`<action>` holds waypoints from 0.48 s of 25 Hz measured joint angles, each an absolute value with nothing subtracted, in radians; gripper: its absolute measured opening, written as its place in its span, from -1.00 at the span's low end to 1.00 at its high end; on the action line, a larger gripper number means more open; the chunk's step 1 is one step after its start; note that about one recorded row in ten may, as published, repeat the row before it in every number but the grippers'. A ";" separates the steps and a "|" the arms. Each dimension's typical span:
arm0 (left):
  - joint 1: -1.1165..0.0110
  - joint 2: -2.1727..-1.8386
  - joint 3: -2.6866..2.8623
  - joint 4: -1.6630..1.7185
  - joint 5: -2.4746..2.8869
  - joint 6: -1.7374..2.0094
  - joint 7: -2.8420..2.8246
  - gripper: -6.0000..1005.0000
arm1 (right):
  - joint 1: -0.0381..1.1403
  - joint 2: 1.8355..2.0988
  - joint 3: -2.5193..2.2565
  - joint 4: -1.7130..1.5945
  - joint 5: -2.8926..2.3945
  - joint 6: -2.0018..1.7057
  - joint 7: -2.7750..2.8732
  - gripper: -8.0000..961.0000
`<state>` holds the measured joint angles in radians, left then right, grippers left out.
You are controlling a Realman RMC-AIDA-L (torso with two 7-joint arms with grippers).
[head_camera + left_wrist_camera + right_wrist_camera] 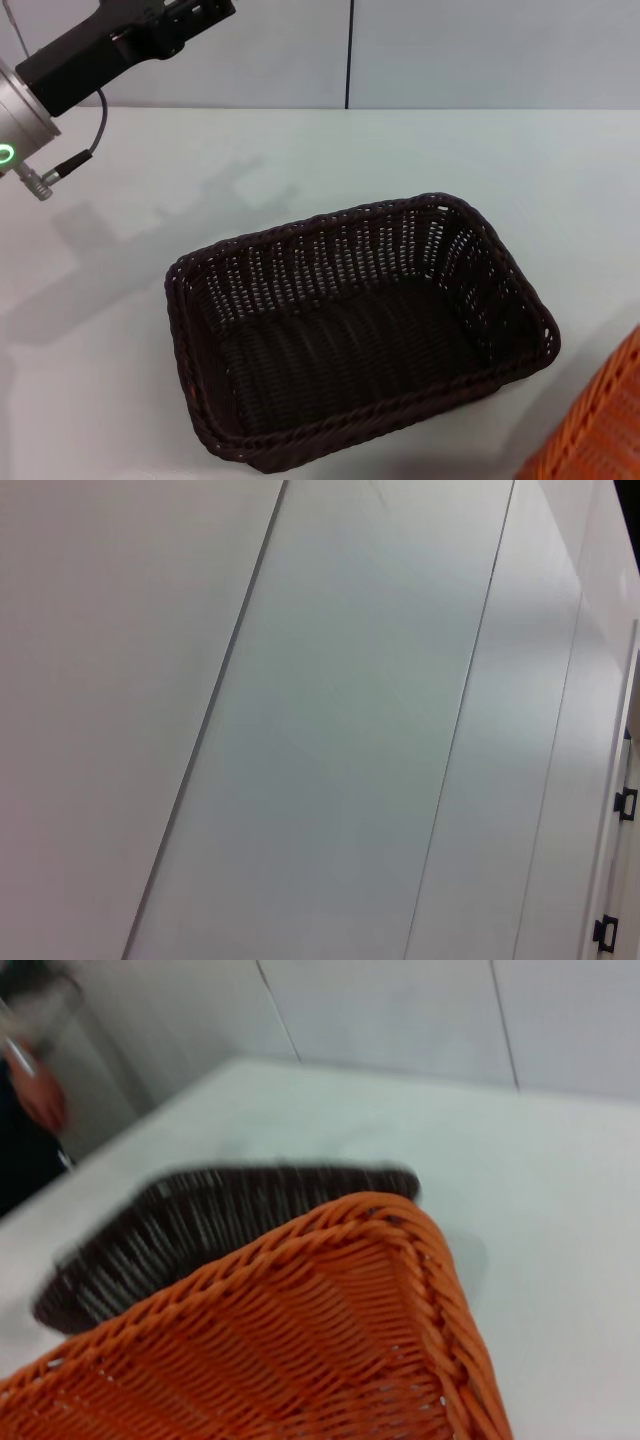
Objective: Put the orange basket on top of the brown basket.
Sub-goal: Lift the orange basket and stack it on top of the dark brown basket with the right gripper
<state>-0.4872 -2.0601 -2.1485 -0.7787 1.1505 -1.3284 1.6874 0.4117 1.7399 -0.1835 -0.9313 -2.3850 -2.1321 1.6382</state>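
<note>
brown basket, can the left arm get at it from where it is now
Probably yes, with a long reach: the left arm is raised over the far left of the table, and nothing lies between it and the brown basket.

We see only our left arm (pixel 70 60), at the far left of the head view. Its end section is a black, boxy housing joined to a silver metal cylinder. A green ring light (pixel 6 154) glows on the silver part, and a thin grey cable (pixel 88 140) loops to a small metal plug.
</note>
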 joint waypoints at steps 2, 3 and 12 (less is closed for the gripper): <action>-0.488 -2.060 -2.148 -0.779 1.151 -1.328 1.687 0.71 | 0.404 1.737 -0.181 -0.908 -2.330 -2.137 1.641 -0.70; -0.488 -2.060 -2.149 -0.779 1.151 -1.328 1.687 0.71 | 0.401 1.737 -0.172 -0.891 -2.296 -2.138 1.647 -0.70; -0.502 -2.061 -2.157 -0.764 1.151 -1.322 1.687 0.71 | 0.397 1.790 -0.126 -0.767 -1.986 -2.122 1.729 -0.70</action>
